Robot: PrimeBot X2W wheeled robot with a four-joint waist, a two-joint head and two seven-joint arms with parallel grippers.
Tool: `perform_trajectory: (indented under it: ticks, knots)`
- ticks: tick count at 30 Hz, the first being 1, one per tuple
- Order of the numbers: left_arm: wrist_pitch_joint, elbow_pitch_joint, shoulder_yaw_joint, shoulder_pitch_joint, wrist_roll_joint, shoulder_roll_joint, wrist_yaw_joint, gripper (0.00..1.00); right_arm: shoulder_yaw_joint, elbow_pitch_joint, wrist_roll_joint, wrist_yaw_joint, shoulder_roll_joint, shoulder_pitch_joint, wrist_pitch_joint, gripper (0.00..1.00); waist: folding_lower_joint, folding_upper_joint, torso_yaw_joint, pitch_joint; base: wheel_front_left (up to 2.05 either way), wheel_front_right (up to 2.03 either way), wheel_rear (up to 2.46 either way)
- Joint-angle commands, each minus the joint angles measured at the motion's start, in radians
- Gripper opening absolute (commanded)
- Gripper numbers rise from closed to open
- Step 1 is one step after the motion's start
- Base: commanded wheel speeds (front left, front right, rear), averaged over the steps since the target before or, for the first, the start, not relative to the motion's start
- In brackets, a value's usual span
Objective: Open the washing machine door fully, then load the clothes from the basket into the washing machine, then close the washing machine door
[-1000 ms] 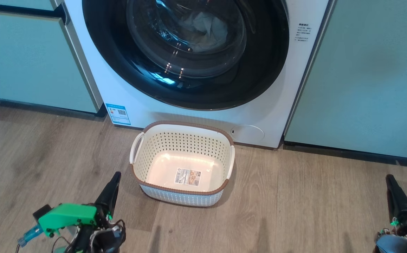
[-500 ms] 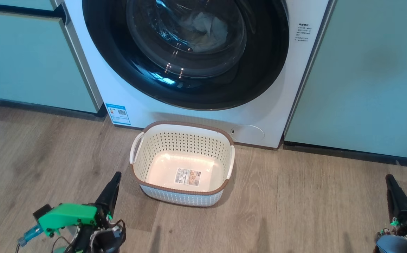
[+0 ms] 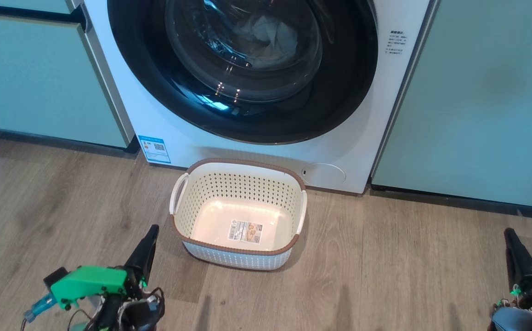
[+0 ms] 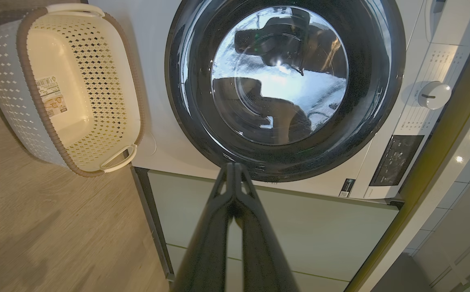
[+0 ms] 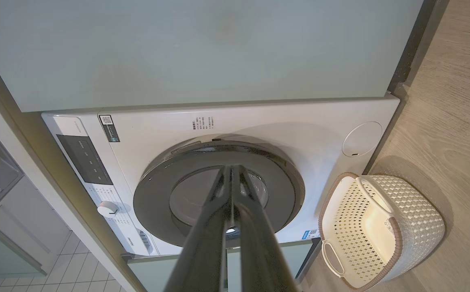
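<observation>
Head view: across the last second nothing shifts. The camera, both arms and every object hold the same places, so this reads as rest, not a step in motion.

The door [image 3: 243, 50] lies flat against the front of the washer [image 3: 385, 115]. In the right wrist view its ring also sits flush with the white panel, with no gap that I can make out. Behind the glass, pale folds of the clothes [image 3: 266, 39] show inside the drum.

The basket [image 3: 243, 162] stands on the floor [image 3: 385, 276] at 6 o'clock from the door, just in front of the washer. It is empty, with the sticker [image 3: 246, 231] on its bottom laid bare.

The left pincer [image 3: 151, 234] hovers at 8 o'clock from the basket, near its corner but not touching it. The left wrist view shows its fingers pressed together on nothing.

The right pincer [image 3: 508, 234] is well apart from the basket at 3 o'clock. It is likewise closed and empty, as its wrist view shows.

With the load in the drum, the basket cleared, the door to and both arms drawn back, I judge all three steps done and the task finished. Whether the latch has caught cannot be told from here. Nothing visible calls for another move.
</observation>
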Motion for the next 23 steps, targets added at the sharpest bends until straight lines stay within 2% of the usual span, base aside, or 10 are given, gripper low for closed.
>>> perform_trajectory:
  ticks: [1, 23]
  knots:
    - [0.003, -0.027, 0.042, -0.056, 0.008, 0.006, -0.008, 0.00, 0.017, -0.032, -0.011, -0.003, -0.006, -0.057, 0.008, 0.00, 0.0000, 0.0000, 0.000, 0.000, 0.00, 0.00, 0.00]
    - [0.005, -0.027, 0.044, -0.056, 0.009, 0.005, -0.008, 0.00, 0.015, -0.032, -0.013, -0.003, -0.004, -0.057, 0.010, 0.00, 0.0000, 0.0000, 0.000, 0.000, 0.00, 0.00, 0.00]
